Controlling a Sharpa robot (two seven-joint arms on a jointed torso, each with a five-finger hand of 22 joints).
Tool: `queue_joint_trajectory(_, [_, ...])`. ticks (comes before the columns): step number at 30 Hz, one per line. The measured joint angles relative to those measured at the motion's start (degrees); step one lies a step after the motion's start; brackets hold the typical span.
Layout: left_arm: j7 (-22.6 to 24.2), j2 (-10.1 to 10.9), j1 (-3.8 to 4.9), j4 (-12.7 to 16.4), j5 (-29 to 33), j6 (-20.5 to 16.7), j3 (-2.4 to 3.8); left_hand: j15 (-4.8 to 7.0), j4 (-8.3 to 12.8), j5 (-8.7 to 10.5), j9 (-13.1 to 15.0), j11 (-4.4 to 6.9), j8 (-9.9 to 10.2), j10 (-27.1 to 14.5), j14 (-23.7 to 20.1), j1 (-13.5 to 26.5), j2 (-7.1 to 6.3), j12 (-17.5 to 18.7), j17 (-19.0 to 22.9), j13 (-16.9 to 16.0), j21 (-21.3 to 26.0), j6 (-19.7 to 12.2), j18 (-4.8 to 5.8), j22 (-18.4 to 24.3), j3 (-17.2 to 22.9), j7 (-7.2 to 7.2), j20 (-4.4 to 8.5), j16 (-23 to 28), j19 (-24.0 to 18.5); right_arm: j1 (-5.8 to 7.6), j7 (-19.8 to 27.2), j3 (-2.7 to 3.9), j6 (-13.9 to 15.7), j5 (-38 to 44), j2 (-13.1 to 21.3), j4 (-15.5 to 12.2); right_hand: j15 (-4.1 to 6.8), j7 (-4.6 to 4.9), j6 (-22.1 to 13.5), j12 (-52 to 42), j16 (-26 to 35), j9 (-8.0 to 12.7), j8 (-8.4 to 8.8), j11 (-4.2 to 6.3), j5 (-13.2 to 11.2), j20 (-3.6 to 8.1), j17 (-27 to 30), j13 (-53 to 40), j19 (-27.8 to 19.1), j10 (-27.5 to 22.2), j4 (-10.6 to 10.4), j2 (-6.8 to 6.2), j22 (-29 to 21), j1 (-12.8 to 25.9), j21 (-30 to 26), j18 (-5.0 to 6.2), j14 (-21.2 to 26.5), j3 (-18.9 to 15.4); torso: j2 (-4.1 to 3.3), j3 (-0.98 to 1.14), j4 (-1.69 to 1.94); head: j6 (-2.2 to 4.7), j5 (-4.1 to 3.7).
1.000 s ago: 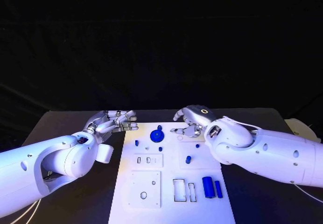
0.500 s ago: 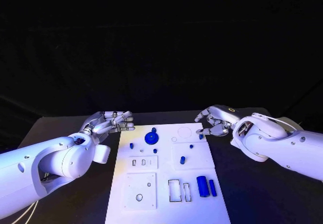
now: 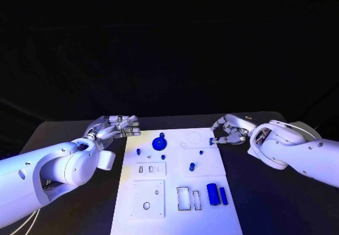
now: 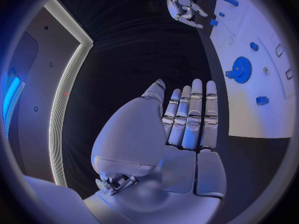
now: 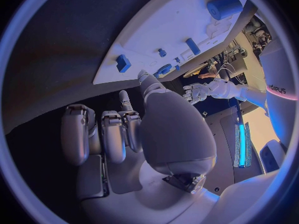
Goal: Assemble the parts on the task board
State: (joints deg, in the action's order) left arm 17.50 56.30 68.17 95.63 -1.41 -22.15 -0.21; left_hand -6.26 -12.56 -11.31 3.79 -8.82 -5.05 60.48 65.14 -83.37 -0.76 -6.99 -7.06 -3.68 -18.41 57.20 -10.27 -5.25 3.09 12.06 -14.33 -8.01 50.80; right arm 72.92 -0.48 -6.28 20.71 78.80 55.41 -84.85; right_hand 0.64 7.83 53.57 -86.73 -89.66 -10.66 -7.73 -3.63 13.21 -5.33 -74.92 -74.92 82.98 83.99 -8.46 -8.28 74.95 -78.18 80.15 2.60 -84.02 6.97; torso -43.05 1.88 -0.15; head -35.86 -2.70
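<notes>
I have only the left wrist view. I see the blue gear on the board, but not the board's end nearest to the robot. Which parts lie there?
Observer: In the head view, a thick blue cylinder and a thin blue cylinder lie side by side at the near right end of the task board.
Operator: Is the right hand holding something? In my view it is too small to tell.
Observer: The right wrist view shows the right hand with nothing in it. Its thumb tip is close to a small blue block at the board's edge.
</notes>
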Motion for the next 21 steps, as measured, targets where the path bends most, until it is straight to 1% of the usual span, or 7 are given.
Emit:
queue_joint_trajectory(1, [0.0,0.0,0.00,0.0,0.0,0.0,0.00,0.00,0.0,0.00,0.0,0.00,0.0,0.0,0.0,0.0,0.00,0.0,0.0,0.0,0.0,0.0,0.00,0.0,0.0,0.00,0.00,0.0,0.0,-0.10,0.0,0.00,-0.1,-0.1,-0.2,0.3,0.00,0.01,0.0,0.0,0.0,0.0,0.00,0.00,0.0,0.00,0.0,0.0,0.0,0.0,0.0,0.19,0.0,-0.2,0.0,0.00,0.0,0.0,-0.01,0.00,0.00,-0.03,0.00])
queue_joint_trajectory(4, [0.0,0.0,0.00,0.0,0.0,0.0,0.00,0.00,0.0,0.00,0.0,0.00,0.0,0.0,0.0,0.0,0.00,0.0,0.0,0.0,0.0,0.0,0.00,0.0,0.0,0.00,0.00,0.0,0.0,-0.50,0.0,0.00,-0.2,-0.4,-0.6,1.2,0.00,0.21,0.2,0.0,0.0,0.0,0.00,0.00,0.2,0.00,0.0,0.0,0.0,0.0,0.0,0.19,0.0,-0.2,0.0,0.00,0.0,0.0,-0.04,0.00,0.02,-0.13,0.00])
queue_joint_trajectory(8, [0.0,0.0,0.00,0.1,0.0,0.1,0.00,0.00,0.0,0.00,0.0,0.00,0.0,0.0,0.0,0.0,0.00,0.0,0.0,0.0,0.0,0.0,0.00,0.0,0.0,0.00,0.00,0.0,0.0,-1.05,0.0,-0.02,-0.4,-0.4,-1.1,1.8,0.00,0.21,0.2,0.0,0.0,0.0,0.00,0.00,0.6,-0.01,0.0,0.0,0.0,0.0,0.2,0.19,0.0,-0.2,0.0,0.00,0.0,-0.2,-0.06,0.03,0.08,-0.20,0.01])
queue_joint_trajectory(10, [0.0,0.1,0.00,0.1,0.0,0.1,0.00,0.00,0.0,0.00,0.0,0.00,0.0,0.0,0.0,0.0,0.00,0.0,0.0,0.0,0.0,0.0,0.00,0.0,0.0,0.00,0.00,0.0,0.0,-1.29,0.0,-0.02,-0.5,-0.4,-1.3,1.9,0.00,0.25,0.3,0.0,0.0,0.0,0.00,0.00,0.7,-0.22,0.0,0.0,0.2,0.0,0.2,0.19,0.0,-0.2,0.0,0.00,0.0,-0.2,-0.06,0.03,0.10,-0.25,0.03])
queue_joint_trajectory(15, [0.0,0.1,0.00,0.1,0.0,0.1,0.00,0.00,0.0,0.00,0.0,0.00,0.0,0.0,0.0,0.0,0.00,0.0,0.0,0.0,0.0,0.0,0.00,0.1,0.0,0.00,0.00,0.0,0.0,-1.77,-0.1,-0.02,-0.6,-0.4,-1.8,2.6,0.00,0.73,0.7,-0.4,0.0,0.0,0.00,0.00,1.0,-0.22,0.0,0.0,0.2,0.0,0.2,0.19,0.0,-0.2,0.3,-0.01,0.0,-0.2,-0.06,0.03,0.05,-0.34,0.19])
queue_joint_trajectory(20, [0.0,0.1,0.00,0.1,0.0,0.1,0.00,0.00,0.0,0.00,0.0,0.00,0.0,0.0,0.0,0.0,0.00,0.0,0.0,0.0,0.0,0.0,0.00,0.1,0.0,0.00,0.00,0.0,0.0,-2.18,-0.3,-0.02,-0.7,-0.3,-2.2,3.0,0.00,0.56,1.7,-0.5,0.0,-0.1,0.00,0.00,1.2,-0.42,0.0,0.0,0.4,0.0,0.2,0.26,0.0,-0.3,0.4,-0.01,0.0,-0.2,-0.03,0.03,0.02,-0.46,0.26])
queue_joint_trajectory(21, [0.0,0.1,0.00,0.1,0.0,0.1,0.00,0.00,0.0,0.00,0.0,0.00,0.0,0.0,0.0,0.0,0.00,0.0,0.0,0.0,0.0,0.0,0.00,0.1,0.0,0.00,0.00,0.0,0.0,-2.25,-0.3,-0.02,-0.7,-0.3,-2.3,3.1,0.00,0.61,2.1,-0.7,0.0,-0.1,0.00,0.00,1.2,-0.40,0.0,0.0,0.4,0.0,0.2,0.58,0.0,-0.5,0.5,-0.01,0.0,-0.2,-0.03,0.03,0.02,-0.51,0.26])
